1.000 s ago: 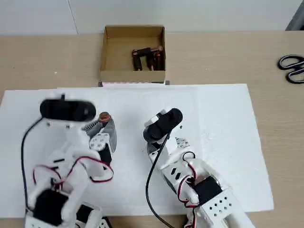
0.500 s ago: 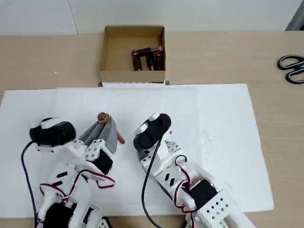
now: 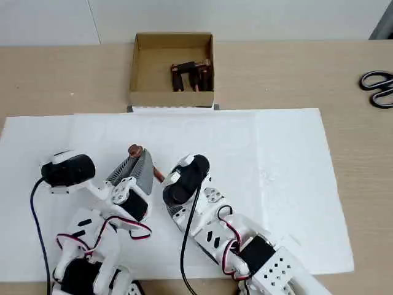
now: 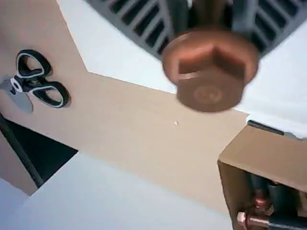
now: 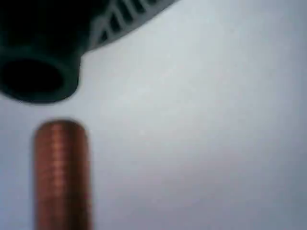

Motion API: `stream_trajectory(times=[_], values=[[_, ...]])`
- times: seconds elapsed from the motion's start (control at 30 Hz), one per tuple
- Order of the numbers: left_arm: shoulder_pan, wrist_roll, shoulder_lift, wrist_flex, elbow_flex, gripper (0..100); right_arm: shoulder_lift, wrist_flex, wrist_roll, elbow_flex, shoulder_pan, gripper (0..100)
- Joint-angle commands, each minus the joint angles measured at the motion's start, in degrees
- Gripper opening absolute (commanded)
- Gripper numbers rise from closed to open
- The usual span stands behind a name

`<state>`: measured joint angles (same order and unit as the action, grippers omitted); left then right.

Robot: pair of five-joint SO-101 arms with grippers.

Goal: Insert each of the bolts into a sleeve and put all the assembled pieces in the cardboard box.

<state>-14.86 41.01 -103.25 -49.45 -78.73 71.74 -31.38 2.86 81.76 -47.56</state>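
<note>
The left hand (image 3: 137, 161) pinches a copper-coloured hex-head metal bolt (image 4: 211, 72) over the white paper sheet (image 3: 276, 153). The bolt's threaded end sits just short of the open mouth of a black tubular sleeve (image 5: 38, 76), which the right hand (image 5: 84, 36) appears to be pinching. Assembled pieces (image 3: 191, 75) lie in the brown cardboard box (image 3: 147, 67).

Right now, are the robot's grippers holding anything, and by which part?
The left gripper pinches a copper bolt by its shank, just behind the head. The right gripper holds a black sleeve by its body, open end sticking out.
</note>
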Motion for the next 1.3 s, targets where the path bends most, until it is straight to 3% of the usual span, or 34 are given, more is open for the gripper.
stream_trajectory(times=[0.0, 0.47, 1.0, 1.27], values=[[-0.1, 0.4, -0.6, 1.8, -0.2, 1, 1.7, 1.2, 0.1, -1.4, -0.6, 0.4], [-0.6, 0.5, -0.4, 1.8, -1.5, 1, 13.1, -6.8, 0.0, -1.5, -2.0, 0.4], [-4.6, 0.4, -0.4, 1.3, -0.1, 1, 13.8, -6.5, 0.0, 1.3, -2.1, 0.4], [-5.2, -0.4, -0.4, -3.6, 0.0, 1, 13.8, -6.5, 0.0, 0.4, -2.1, 0.4]])
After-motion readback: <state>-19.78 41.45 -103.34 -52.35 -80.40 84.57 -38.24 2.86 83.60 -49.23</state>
